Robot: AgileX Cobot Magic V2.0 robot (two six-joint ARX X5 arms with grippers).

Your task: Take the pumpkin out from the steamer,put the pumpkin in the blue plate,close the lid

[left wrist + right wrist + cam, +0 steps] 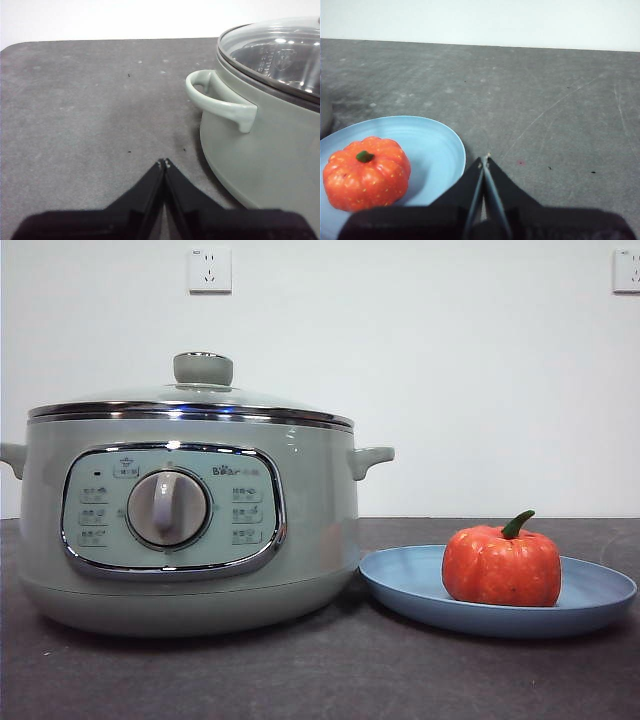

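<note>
Orange pumpkin (501,565) on blue plate (410,585)

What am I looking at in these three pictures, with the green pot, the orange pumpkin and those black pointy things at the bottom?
This is a two-armed robot at a dark table. One picture comes from a low camera looking level across the table; the other two come from cameras on each wrist. The black points are the grippers: the left gripper sits beside the steamer, the right gripper beside the blue plate. Both are shut and hold nothing. The glass lid sits on the steamer. The pumpkin rests upright on the plate. Two wall sockets show behind.
</note>
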